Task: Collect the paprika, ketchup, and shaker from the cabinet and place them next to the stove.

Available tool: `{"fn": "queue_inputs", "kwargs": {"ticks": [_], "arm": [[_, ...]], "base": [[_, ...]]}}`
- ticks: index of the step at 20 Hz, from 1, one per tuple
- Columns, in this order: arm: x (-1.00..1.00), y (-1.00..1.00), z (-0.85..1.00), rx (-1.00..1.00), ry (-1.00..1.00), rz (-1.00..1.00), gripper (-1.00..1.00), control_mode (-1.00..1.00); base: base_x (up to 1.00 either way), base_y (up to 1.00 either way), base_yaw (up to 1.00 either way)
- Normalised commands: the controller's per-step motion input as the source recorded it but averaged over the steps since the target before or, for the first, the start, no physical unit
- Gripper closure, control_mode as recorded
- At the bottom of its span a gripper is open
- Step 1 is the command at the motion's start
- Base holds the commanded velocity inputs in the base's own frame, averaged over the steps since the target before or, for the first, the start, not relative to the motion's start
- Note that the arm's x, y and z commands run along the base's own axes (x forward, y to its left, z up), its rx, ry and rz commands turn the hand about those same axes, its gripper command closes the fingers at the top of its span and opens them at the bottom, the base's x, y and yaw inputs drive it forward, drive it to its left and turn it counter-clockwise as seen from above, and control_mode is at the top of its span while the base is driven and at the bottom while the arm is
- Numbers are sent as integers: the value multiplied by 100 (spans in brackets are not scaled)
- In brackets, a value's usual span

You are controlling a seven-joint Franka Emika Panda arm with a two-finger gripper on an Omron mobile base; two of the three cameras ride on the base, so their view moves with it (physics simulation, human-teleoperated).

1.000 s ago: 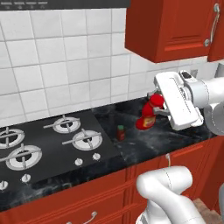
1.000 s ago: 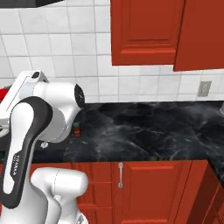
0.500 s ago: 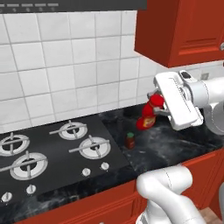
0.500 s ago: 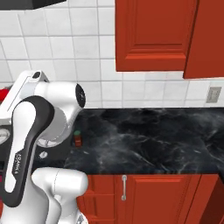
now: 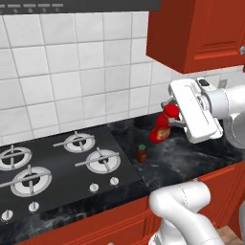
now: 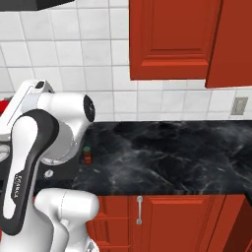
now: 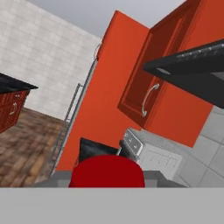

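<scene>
Currently, in the left base view, the ketchup [image 5: 163, 128] is held tilted at centre right, clamped at the cap by the closed gripper [image 5: 171, 115]. It should be lowered upright onto the counter [image 5: 191, 153] beside the paprika [image 5: 141, 153], just right of the stove [image 5: 57, 167].

Right base view: paprika [image 6: 87, 154] at left centre, green lid, red-brown body.

Hand view: red ketchup cap [image 7: 107, 172] sits bottom centre.
</scene>
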Motion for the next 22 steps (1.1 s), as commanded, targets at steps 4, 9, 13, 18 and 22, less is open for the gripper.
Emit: {"fn": "queue_inputs", "kwargs": {"ticks": [4,9,13,18,22], "arm": [[0,0,0,0,0,0,100,100],[1,-17,-11,-1,0,9,100,-100],[-6,-50,-61,-5,3,7,100,-100],[0,-37,-85,-8,5,4,100,-100],[3,-32,-65,-3,6,6,100,-100]], "base": [[3,80,16],[3,8,3],[0,0,0],[0,0,0],[0,0,0]]}}
